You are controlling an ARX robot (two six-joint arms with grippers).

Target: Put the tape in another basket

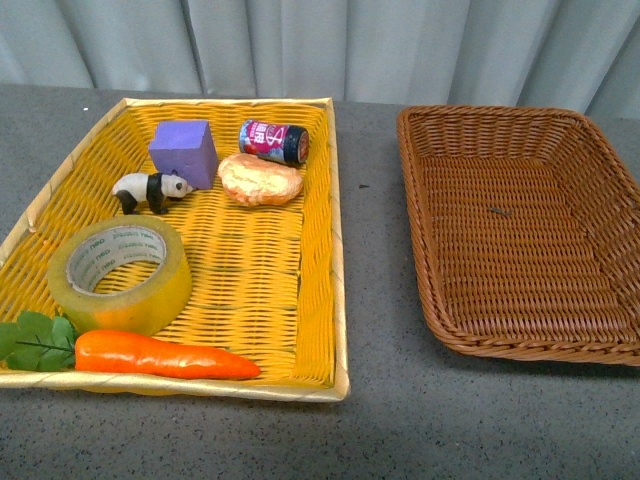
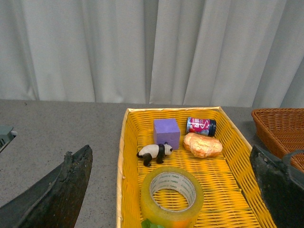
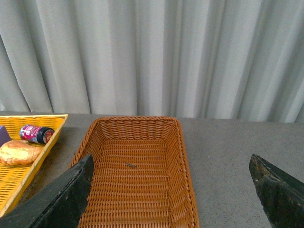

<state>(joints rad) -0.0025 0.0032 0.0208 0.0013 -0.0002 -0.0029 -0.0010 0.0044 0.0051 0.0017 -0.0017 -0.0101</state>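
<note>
Front view: a grey speckled table [image 1: 380, 420] runs back to a pale pleated curtain [image 1: 400, 50] that closes off the room. On the left lies a yellow tray [image 1: 338, 250], on the right, apart from it, the brown basket [image 1: 520, 260]. The tape [image 1: 140, 305] lies flat in the tray's near left part, just behind a carrot [image 1: 160, 355] with green leaves [image 1: 35, 340]. Further back are a toy panda [image 1: 150, 190], a purple block [image 1: 183, 152], a small can [image 1: 273, 141] on its side and a piece of bread [image 1: 260, 180]. The basket holds only a tiny dark speck [image 1: 499, 211]. Neither arm shows here.

Left wrist view: the left gripper [image 2: 170, 148] is held level, short of the tray, its dark fingers [image 2: 61, 194] at the two lower corners, jaws spread wide and holding nothing. The tape sits between them, low in the picture; the carrot is almost cut off, and only a corner of the basket shows.

Right wrist view: the right gripper [image 3: 171, 156] is held level, short of the basket, fingers [image 3: 61, 199] likewise far apart and empty. Of the tray only an edge shows, with the can and the bread; the tape is out of sight.
</note>
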